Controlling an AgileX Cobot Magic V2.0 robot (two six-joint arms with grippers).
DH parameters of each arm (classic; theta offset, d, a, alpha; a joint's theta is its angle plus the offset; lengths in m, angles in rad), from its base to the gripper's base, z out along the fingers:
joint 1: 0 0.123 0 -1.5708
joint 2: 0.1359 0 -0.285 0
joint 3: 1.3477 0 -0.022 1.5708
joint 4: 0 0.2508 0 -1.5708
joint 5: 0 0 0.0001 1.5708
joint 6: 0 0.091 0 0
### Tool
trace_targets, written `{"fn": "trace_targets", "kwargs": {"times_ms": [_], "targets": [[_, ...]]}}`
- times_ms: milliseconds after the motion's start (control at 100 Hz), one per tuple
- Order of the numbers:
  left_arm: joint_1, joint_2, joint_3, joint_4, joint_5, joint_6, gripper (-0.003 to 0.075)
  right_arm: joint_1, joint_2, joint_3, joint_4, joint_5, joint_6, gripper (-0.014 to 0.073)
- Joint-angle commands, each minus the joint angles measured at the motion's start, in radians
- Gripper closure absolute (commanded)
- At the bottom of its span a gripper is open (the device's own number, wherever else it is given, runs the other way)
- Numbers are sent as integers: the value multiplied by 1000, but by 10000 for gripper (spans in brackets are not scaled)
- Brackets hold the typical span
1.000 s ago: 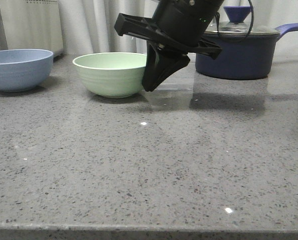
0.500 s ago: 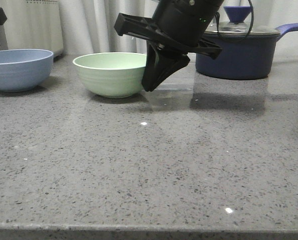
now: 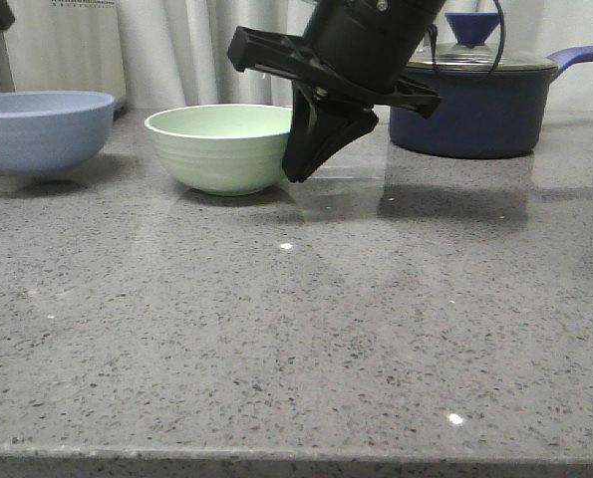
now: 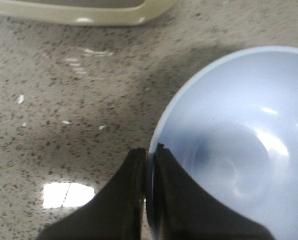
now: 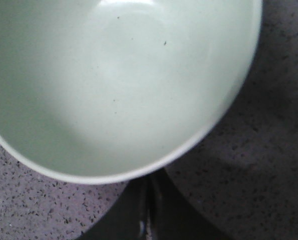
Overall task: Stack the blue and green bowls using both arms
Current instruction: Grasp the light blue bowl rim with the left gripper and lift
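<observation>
Front view barely shows the left tool (image 4: 147, 165), but its wrist cam has the fingers pinched on the rim of the blue bowl (image 3: 39, 129), which hangs just above the desk (image 3: 296, 339) at the far left edge. Right tool (image 3: 301, 164) is closed beside the green bowl (image 3: 226, 146); it's not gripping it

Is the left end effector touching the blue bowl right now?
Touching. The left wrist view shows the left end effector closed on the rim of the blue bowl, one finger inside, one outside.
</observation>
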Motion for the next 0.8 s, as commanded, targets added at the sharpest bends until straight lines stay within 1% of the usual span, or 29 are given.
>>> {"fn": "trace_targets", "kwargs": {"times_ms": [0, 200, 350, 560, 790], "targets": [[-9, -44, -83, -74, 19, 27, 741, -1, -47, -25, 21, -29, -11, 673], [-51, -44, -238, -87, 138, 57, 741, -1, -47, -25, 21, -29, -11, 673], [-131, -44, -314, -80, 151, 78, 741, -1, -47, -25, 21, -29, -11, 673], [-232, -42, -342, -64, 155, 78, 741, -1, -47, -25, 21, -29, -11, 673], [-277, -36, -342, -64, 138, 78, 741, -1, -47, -25, 21, -29, -11, 673]]}}
